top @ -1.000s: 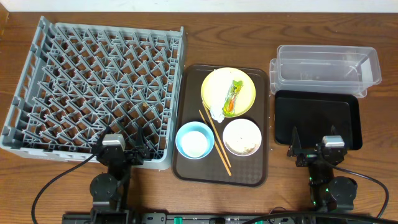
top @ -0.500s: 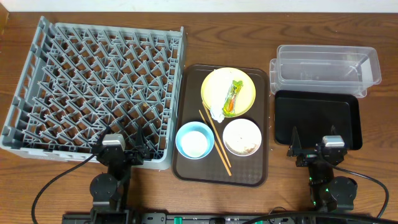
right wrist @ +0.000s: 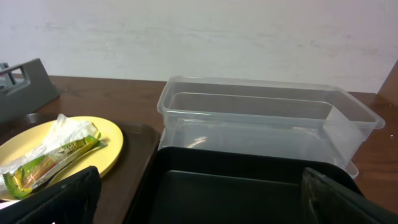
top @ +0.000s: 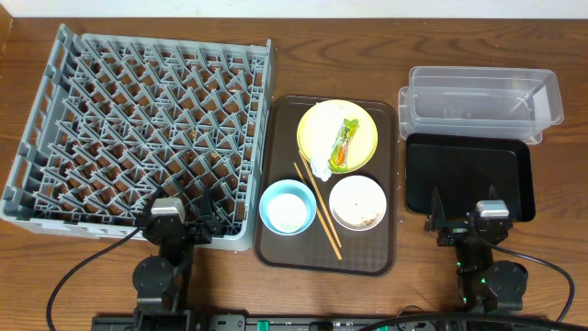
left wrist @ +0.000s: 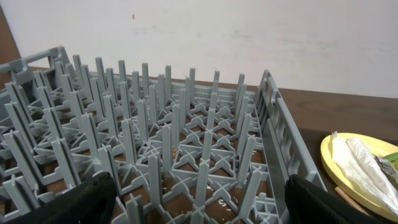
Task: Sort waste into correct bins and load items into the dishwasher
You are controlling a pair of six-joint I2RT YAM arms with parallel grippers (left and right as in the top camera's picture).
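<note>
The grey dish rack (top: 138, 129) fills the left; it also shows in the left wrist view (left wrist: 155, 149). On the brown serving tray (top: 386, 248) sit a yellow plate (top: 363, 129) carrying the green-and-orange wrapper (top: 344, 144) and white napkin (top: 321, 167), a light blue bowl (top: 288, 207), a white-beige bowl (top: 357, 202) with food scraps, and two chopsticks (top: 317, 210). The clear tub (top: 482, 99) and black tray (top: 469, 175) lie at the right. My left gripper (top: 179, 223) is open at the rack's near edge. My right gripper (top: 464, 223) is open at the black tray's near edge. No small white cup shows.
The right wrist view shows the black tray (right wrist: 249, 186), the clear tub (right wrist: 261, 118) behind it, and the plate (right wrist: 62, 149) with wrapper (right wrist: 50, 158) to the left. Whitish crumbs (left wrist: 214, 186) lie under the rack. Bare wooden table (top: 560, 230) surrounds everything.
</note>
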